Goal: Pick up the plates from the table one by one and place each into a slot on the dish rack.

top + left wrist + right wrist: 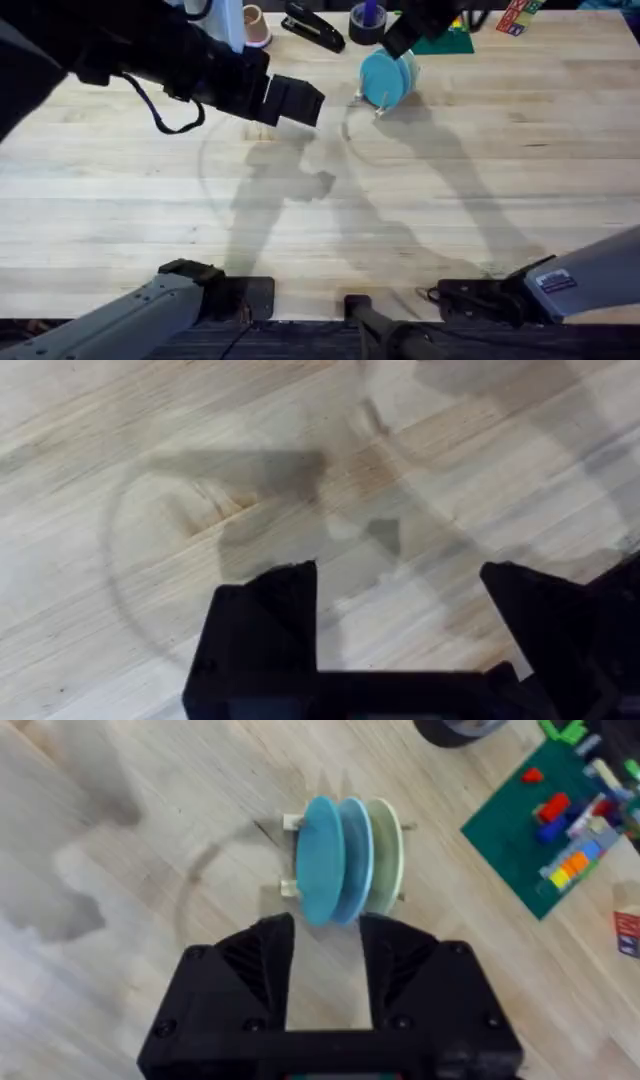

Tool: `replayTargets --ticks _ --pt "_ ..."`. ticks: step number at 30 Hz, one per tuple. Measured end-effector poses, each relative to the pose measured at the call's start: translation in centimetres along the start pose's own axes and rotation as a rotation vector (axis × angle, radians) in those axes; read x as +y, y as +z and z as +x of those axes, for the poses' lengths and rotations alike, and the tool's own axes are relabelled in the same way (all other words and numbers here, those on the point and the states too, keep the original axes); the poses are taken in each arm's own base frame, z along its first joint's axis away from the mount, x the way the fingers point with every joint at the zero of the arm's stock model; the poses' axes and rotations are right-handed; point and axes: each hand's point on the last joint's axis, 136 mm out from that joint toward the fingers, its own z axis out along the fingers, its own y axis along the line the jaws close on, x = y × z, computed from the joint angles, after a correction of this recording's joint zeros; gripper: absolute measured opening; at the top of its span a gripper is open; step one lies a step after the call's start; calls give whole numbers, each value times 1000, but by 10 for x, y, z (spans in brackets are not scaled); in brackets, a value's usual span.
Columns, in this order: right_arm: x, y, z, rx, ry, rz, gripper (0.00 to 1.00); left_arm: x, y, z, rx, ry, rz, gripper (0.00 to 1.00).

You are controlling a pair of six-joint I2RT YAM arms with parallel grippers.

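Observation:
Three plates stand on edge side by side in the dish rack (289, 823): a turquoise one (320, 860), a light-blue one (353, 850) and a cream one (388, 850). From overhead they show as one turquoise stack (388, 78) at the back middle of the table (500, 180). My right gripper (328, 955) hangs open just short of the turquoise plate, with nothing between its fingers; overhead it is the dark shape (398, 40) behind the plates. My left gripper (400, 610) is open over bare wood, left of the rack (295, 100).
Along the back edge lie a black stapler (313, 27), a dark tape roll (367, 22), a pink cup (256, 27) and a green baseplate with coloured bricks (560, 830). Faint round shadows of the cables lie on the wood (150, 560).

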Motion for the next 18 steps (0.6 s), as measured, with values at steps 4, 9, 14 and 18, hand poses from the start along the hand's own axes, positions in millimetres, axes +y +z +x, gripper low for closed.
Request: replayTargets --ticks 4,9,14,18 --pt "3 -23 9 4 1 5 482 0 0 0 0 0 0 994" --pt "4 -49 13 -23 4 20 569 0 0 0 0 0 0 993" --pt "12 -89 33 -29 23 24 984 0 0 0 0 0 0 994" --pt "14 -121 37 -100 71 51 992 0 0 0 0 0 0 992"
